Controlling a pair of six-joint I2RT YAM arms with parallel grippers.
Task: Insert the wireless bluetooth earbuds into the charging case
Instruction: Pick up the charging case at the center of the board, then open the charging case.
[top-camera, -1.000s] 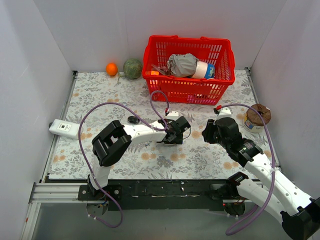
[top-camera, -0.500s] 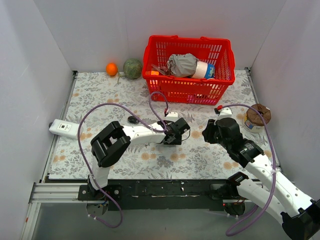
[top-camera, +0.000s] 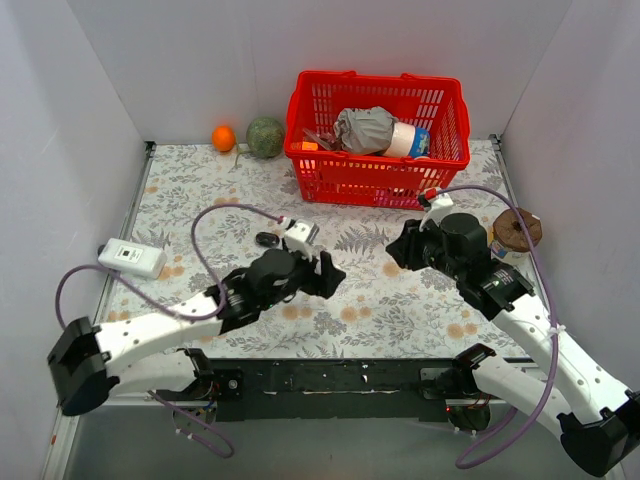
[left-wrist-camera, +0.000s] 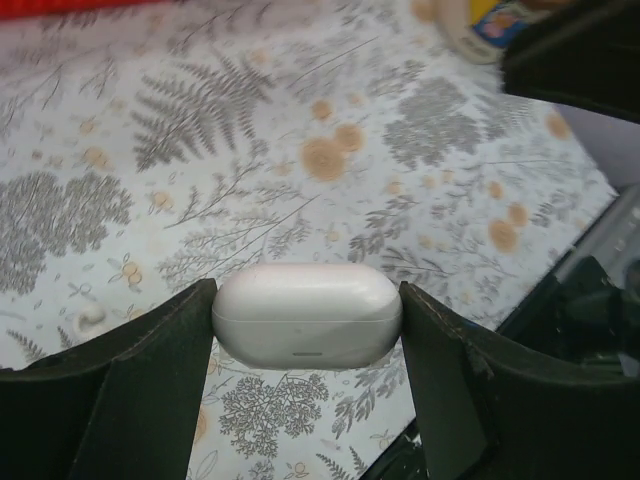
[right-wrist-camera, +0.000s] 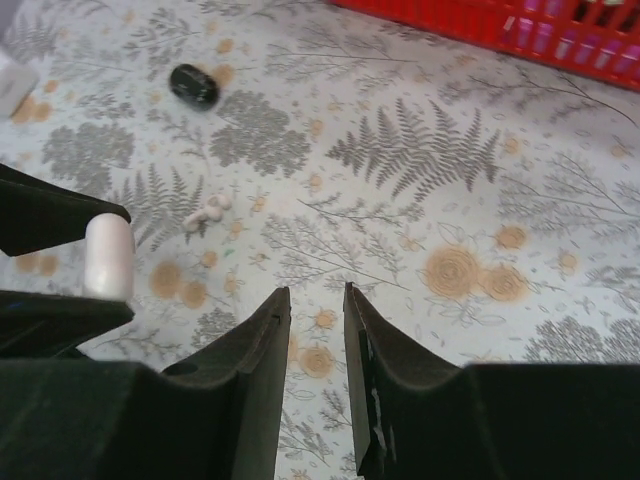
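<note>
The wireless bluetooth earbuds (right-wrist-camera: 208, 212) show as a small cluster of white rounded pieces lying loose on the floral tablecloth (top-camera: 200, 190). The pieces are too small to count. In the left wrist view one white piece (left-wrist-camera: 90, 318) rests on the cloth just beside the left finger.

The charging case (left-wrist-camera: 307, 313) is a smooth white oval pebble with its lid closed. It is held sideways in the left gripper (top-camera: 328, 275). The two black fingers press on its rounded ends, one on each side. From the right wrist the case (right-wrist-camera: 108, 258) appears end-on, near the earbuds but not touching them. It does not touch the cloth.

The right gripper (right-wrist-camera: 314, 292) hovers over the cloth near the middle of the table, pointing towards the left arm. Its fingers are only slightly parted, with a narrow strip of cloth visible between them, and they hold nothing.

A glossy black oval pebble (top-camera: 266, 239) lies on the cloth beyond the earbuds, well apart from both grippers. A flat white device (top-camera: 130, 257) sits at the left edge of the cloth. A red plastic basket (top-camera: 370, 180) stands at the back, filled with assorted items. An orange (top-camera: 222, 137) and a dull green ball (top-camera: 265, 137) sit to the left of the basket. A brown-lidded jar (top-camera: 517, 230) stands at the right edge.
</note>
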